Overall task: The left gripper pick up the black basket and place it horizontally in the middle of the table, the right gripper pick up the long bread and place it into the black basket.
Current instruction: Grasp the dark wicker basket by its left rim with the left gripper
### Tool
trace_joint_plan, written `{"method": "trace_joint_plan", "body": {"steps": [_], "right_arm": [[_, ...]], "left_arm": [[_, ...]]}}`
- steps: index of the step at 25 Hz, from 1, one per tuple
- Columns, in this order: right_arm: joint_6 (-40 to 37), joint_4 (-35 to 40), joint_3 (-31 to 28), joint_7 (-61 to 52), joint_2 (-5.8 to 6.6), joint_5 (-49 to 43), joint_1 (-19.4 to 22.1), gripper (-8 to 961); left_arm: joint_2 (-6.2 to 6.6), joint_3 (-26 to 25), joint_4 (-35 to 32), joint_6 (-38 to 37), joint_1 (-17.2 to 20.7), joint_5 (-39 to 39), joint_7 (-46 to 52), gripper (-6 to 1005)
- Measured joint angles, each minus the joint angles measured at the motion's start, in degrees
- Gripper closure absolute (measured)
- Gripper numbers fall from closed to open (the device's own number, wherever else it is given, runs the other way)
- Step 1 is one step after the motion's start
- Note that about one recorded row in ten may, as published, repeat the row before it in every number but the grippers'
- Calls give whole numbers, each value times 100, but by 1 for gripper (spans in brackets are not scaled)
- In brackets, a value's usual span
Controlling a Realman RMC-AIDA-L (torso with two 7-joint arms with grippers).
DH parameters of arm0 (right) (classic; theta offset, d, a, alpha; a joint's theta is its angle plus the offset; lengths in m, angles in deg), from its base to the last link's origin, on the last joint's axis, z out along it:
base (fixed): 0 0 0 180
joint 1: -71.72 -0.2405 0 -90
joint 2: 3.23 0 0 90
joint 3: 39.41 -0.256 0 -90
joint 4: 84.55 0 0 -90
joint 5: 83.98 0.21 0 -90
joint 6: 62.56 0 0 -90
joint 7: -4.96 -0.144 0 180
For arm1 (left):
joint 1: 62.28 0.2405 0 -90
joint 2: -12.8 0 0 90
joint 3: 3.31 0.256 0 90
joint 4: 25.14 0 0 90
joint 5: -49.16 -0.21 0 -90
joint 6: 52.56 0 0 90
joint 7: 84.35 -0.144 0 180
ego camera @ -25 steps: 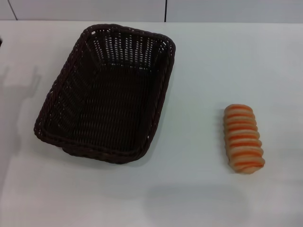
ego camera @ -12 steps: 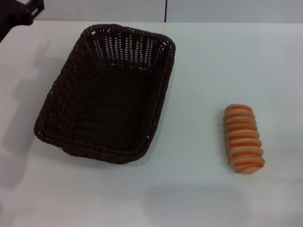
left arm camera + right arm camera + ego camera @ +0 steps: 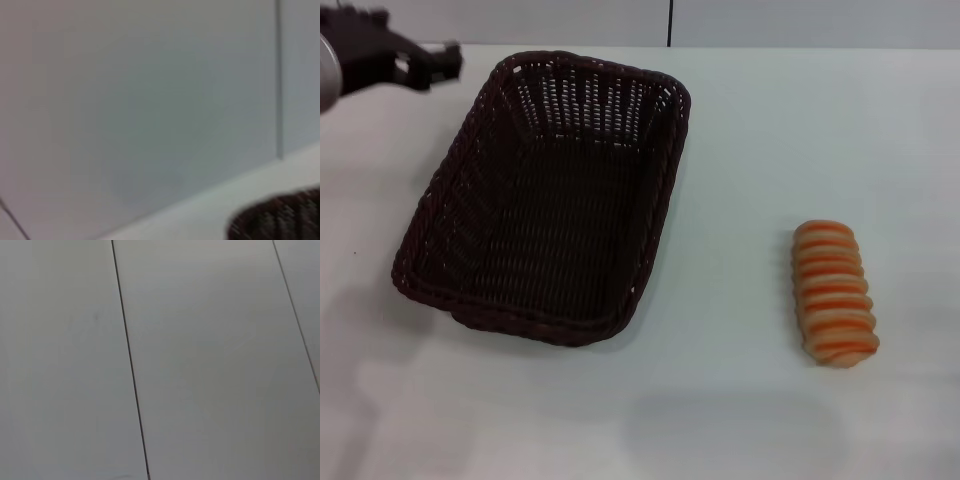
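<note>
Head view shows our left gripper [image 3: 448, 62], finger state unclear, just beside the unlifted black basket [image 3: 545, 195]; the long bread [image 3: 834, 292] lies untouched.

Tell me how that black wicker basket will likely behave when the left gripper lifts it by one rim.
The black basket is open-weave wicker, so it is probably light for its size. It is long and empty, so gripped at one rim it may tilt or swing. The woven rim looks textured, so it is unlikely to slip. The left gripper is near its far left corner.
</note>
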Motion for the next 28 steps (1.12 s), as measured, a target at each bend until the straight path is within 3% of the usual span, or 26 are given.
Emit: {"method": "trace_joint_plan", "body": {"steps": [9, 28], "right_arm": [[1, 46, 0, 0, -2, -14, 15, 131], [18, 65, 13, 1, -9, -29, 10, 132]], "left_arm": [[1, 75, -241, 681, -208, 151, -84, 215], [-7, 46, -1849, 537, -930, 10, -43, 215]]}}
